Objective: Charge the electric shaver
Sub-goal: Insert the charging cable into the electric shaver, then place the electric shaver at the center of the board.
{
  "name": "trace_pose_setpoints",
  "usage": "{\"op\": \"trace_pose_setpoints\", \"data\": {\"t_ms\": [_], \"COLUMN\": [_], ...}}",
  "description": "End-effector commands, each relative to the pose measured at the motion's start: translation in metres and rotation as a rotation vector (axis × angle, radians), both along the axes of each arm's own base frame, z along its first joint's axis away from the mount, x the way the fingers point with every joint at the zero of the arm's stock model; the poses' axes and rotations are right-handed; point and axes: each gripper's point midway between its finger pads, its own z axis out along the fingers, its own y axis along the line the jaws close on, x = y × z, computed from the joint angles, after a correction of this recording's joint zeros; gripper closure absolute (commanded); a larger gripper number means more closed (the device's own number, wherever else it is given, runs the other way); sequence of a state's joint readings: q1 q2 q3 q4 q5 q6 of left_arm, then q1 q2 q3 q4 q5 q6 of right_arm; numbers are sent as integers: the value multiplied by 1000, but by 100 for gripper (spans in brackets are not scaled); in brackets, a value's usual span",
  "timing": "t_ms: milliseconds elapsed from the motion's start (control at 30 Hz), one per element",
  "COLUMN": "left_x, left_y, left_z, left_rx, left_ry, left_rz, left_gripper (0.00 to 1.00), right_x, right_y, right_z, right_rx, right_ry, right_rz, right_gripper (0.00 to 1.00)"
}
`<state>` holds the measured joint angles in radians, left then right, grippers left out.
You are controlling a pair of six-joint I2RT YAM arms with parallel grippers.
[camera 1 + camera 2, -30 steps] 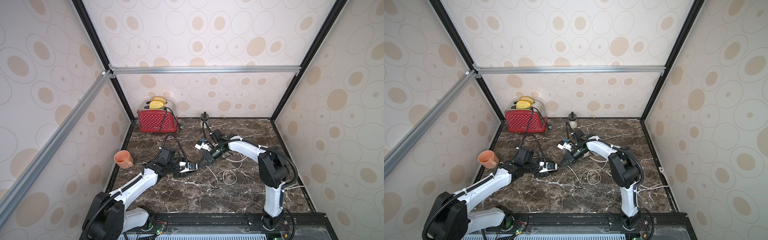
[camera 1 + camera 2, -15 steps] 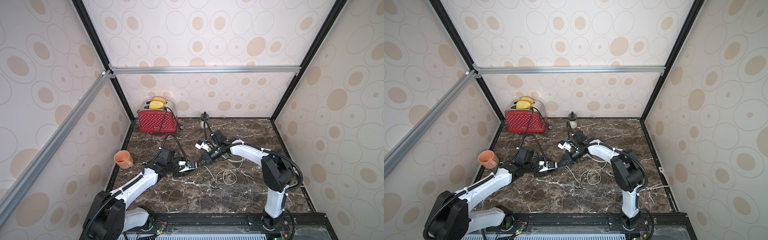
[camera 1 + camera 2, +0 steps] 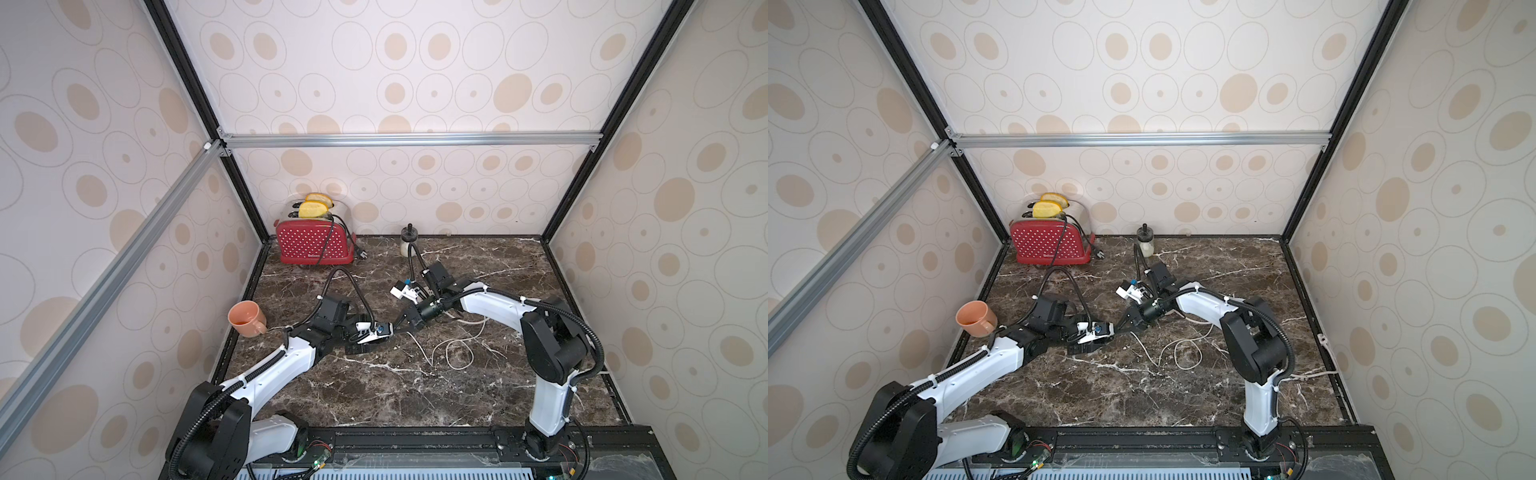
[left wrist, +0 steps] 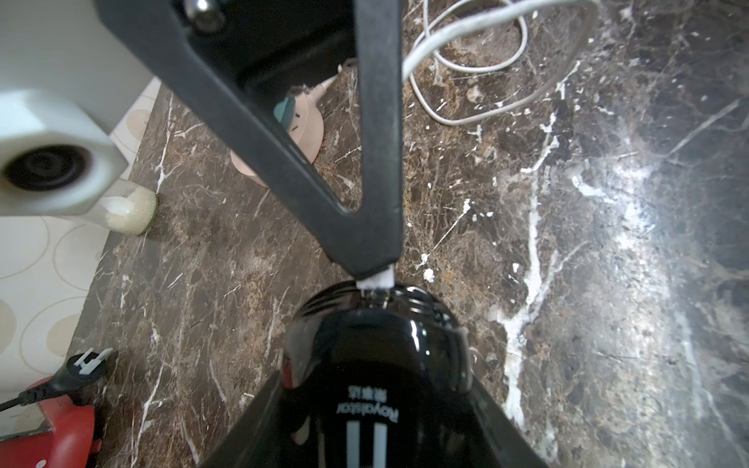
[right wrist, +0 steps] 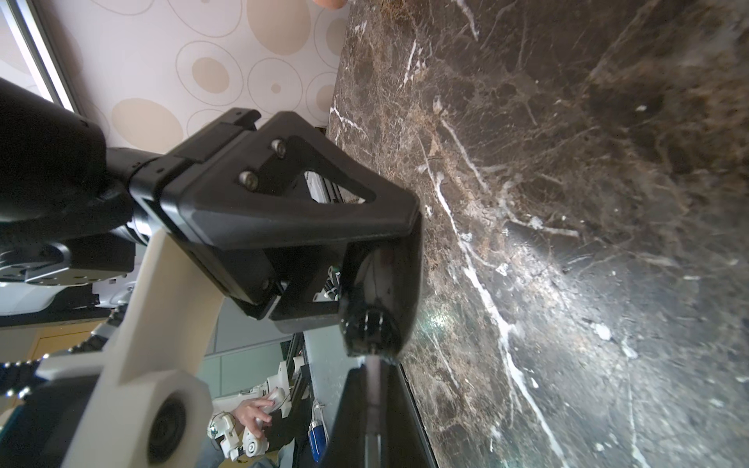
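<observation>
The step in hand looks like plugging in: the left gripper (image 4: 375, 383) is clamped round the electric shaver (image 4: 375, 356), holding it close to the marble counter (image 4: 567, 243) between the two arms; the right gripper (image 4: 373, 259) is pinched tight on the white charging plug (image 4: 375, 280), whose tip touches the shaver's rounded end; whether it has entered a socket there cannot be told. The next move probably calls for a straight, gentle push along the shaver's axis while the left arm braces. The shaver is stubby and glossy black, with pale stripes and white lettering on its side; ridges ring the end facing the plug.
</observation>
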<state>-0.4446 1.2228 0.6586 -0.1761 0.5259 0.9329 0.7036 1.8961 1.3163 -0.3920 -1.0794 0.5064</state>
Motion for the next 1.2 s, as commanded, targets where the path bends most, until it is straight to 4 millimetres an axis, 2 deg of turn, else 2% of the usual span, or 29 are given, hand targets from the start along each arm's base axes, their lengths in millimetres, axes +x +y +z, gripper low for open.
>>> {"op": "trace_pose_setpoints", "data": {"t_ms": [0,300,333,367,400,467,600,700,767,833,1000,1167], "left_x": [-13,-21,-21,-21,-21,-22,-24,-23,-20,-18,-17,-16], "left_y": [-25,-17,-16,-15,-14,-13,-9,-5,-3,-3,-5,-4], "left_z": [30,10,8,5,3,-1,-10,-20,-24,-29,-55,-74], "left_rx": [-106,-51,-42,-33,-25,0,44,96,117,135,246,327], "left_ry": [-59,-5,3,12,26,66,157,198,213,238,280,343], "left_rz": [-138,-136,-134,-129,-124,-119,-99,-71,-50,-38,-21,-12], "left_gripper": [100,100,100,100,100,100,100,100,87,84,80,77], "right_x": [9,20,20,22,25,35,60,75,83,88,95,96], "right_y": [-1,-20,-23,-28,-34,-49,-93,-125,-141,-155,-176,-183], "right_z": [19,25,25,23,22,18,4,1,3,7,17,24], "right_rx": [75,45,32,10,-9,-54,-221,-355,-413,-447,-478,-475], "right_ry": [-82,-107,-115,-127,-137,-154,-251,-372,-432,-462,-529,-567], "right_rz": [-18,-68,-70,-82,-99,-154,-284,-356,-396,-429,-505,-532], "right_gripper": [87,42,34,24,19,13,1,0,0,0,0,0]}}
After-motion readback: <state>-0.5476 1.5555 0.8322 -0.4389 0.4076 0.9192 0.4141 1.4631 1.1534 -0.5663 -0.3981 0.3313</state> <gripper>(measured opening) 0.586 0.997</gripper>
